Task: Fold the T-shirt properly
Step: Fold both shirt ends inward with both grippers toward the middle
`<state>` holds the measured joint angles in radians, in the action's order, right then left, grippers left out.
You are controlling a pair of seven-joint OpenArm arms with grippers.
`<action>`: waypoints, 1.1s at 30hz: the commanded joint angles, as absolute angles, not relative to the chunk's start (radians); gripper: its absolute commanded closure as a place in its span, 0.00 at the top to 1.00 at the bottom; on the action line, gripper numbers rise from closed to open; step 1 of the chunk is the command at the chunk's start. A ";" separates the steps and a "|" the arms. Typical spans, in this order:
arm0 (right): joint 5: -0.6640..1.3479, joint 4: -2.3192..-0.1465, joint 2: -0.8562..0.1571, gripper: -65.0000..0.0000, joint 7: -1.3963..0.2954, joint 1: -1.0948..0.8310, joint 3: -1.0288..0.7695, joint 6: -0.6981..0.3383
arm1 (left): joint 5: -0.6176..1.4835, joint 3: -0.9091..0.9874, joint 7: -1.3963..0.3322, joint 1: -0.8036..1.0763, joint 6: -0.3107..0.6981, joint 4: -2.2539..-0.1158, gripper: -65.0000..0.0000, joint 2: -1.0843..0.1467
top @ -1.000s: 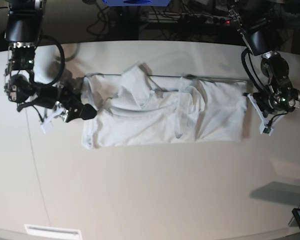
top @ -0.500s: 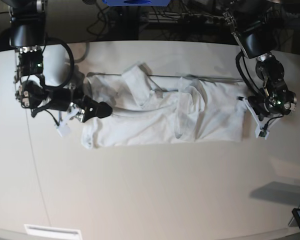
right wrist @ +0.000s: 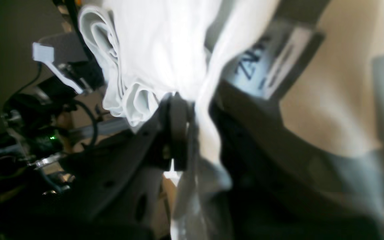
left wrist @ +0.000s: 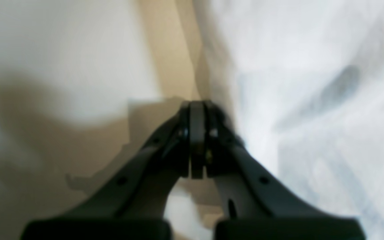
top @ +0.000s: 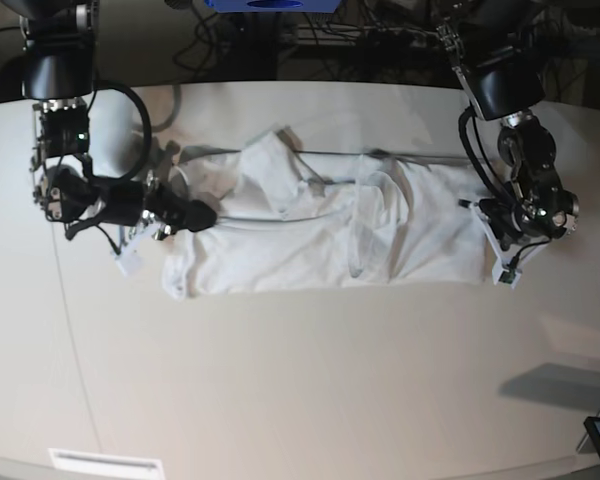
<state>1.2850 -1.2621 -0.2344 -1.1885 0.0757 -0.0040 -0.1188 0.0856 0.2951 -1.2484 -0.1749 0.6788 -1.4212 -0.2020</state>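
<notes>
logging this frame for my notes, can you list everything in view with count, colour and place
T-shirt: one, white, crumpled lengthwise across the middle of the table
table: one, off-white, under everything
cables: several, dark, behind the table's far edge
white strip: one, at the table's near edge
right gripper: one, black, closed on T-shirt cloth at its end
left gripper: one, black, shut, at the T-shirt's other end; no cloth visible between its jaws

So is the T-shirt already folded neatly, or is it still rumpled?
Still rumpled. The T-shirt lies in a loose, wrinkled strip across the table, with bunched ridges, not flat layers.
</notes>
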 commanded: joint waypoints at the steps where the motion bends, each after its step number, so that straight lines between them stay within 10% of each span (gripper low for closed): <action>1: 1.288 -1.259 -0.242 0.00 -1.178 0.085 -0.007 -0.124 | 0.150 0.282 -1.256 -0.170 0.698 -1.411 0.00 -0.177; 33: 1.288 -1.540 -0.390 0.00 -1.113 0.050 -0.059 0.018 | 0.150 0.180 -1.256 -0.209 0.698 -1.362 0.00 -0.024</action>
